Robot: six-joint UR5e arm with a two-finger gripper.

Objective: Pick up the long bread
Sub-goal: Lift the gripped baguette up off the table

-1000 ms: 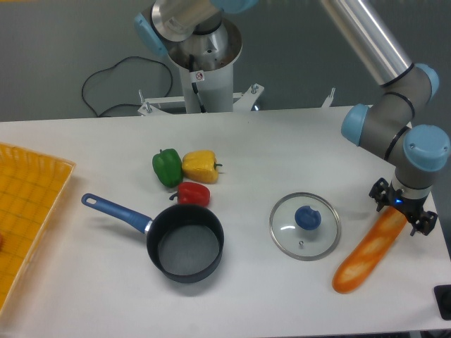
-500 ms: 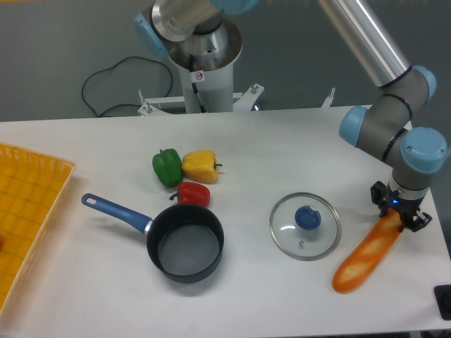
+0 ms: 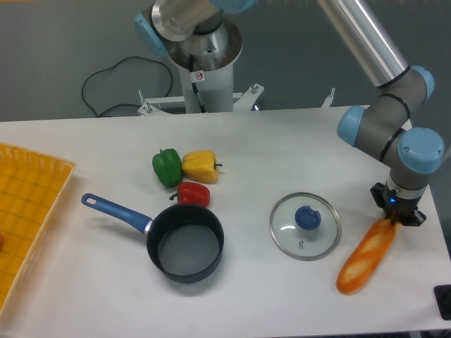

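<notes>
The long bread [image 3: 365, 258] is an orange-golden toy baguette lying diagonally on the white table at the right, its lower end towards the front edge. My gripper [image 3: 398, 213] points straight down over the bread's upper right end. Its black fingers are closed in against that end and grip it. The rest of the bread still lies close to the table; I cannot tell whether it is off the surface.
A glass lid [image 3: 305, 225] with a blue knob lies just left of the bread. A dark saucepan [image 3: 184, 242] with a blue handle sits mid-table. Green [image 3: 167, 167], yellow [image 3: 200, 166] and red [image 3: 193, 193] peppers lie behind it. An orange tray [image 3: 28, 211] is at the left edge.
The gripper's fingers have closed in on the bread's upper end. The bread has swung a little steeper, its lower end shifting slightly right.
</notes>
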